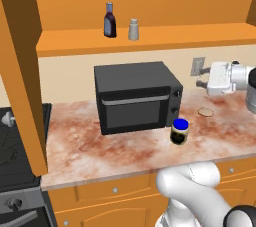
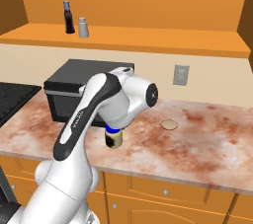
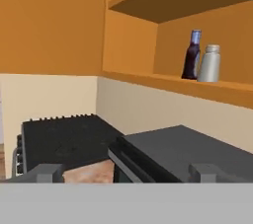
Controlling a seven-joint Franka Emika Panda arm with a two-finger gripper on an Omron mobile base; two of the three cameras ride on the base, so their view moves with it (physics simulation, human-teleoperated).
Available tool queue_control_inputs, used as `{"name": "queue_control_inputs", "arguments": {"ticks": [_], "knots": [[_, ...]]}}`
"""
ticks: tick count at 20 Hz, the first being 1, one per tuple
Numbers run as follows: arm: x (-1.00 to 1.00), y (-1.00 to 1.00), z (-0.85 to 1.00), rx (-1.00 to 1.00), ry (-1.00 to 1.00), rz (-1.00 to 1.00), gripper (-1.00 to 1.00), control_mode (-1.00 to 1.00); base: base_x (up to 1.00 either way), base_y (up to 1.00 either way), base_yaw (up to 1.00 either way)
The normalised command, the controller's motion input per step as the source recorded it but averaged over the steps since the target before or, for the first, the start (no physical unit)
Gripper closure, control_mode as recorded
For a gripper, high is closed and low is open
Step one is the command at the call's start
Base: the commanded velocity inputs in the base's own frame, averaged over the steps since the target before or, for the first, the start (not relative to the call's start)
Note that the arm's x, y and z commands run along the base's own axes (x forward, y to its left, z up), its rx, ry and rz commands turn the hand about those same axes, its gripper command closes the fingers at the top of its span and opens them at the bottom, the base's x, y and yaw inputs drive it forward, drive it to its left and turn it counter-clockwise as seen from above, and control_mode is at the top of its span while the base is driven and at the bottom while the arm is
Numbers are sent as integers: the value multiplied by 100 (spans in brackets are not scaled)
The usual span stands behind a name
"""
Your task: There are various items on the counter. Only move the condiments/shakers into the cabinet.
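Closest to me, my pincer hangs with its tips apart and nothing between them, to the right of the microwave. Up on the cabinet shelf over the microwave, the bottle and shaker stand upright, just beside each other. On the counter, the jar stands just beside the microwave's front corner; the disc lies farther off.

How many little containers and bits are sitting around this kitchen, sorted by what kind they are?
Bottles: 1, the dark bottle on the cabinet shelf.
Shakers: 1, the grey shaker beside it.
Jars: 1, the blue-lidded jar on the counter.
Flat discs: 1, the tan disc on the counter.
Total: 4
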Motion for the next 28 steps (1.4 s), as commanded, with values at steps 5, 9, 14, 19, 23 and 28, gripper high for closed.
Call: {"name": "queue_control_inputs", "arguments": {"ticks": [5, 9, 14, 19, 23, 28], "knots": [[0, -14, -52, 0, 3, 10, -100, -100, 0, 0, 0], [4, -5, -54, -1, 5, 16, -100, -100, 0, 0, 0], [9, -5, -53, -2, 1, 15, -100, -100, 0, 0, 0], [11, -7, -48, 0, 0, 13, -100, -100, 0, 0, 0], [16, -12, -43, 0, 0, 12, -100, -100, 0, 0, 0], [14, -10, -34, 0, 0, 7, -100, -100, 0, 0, 0]]}}
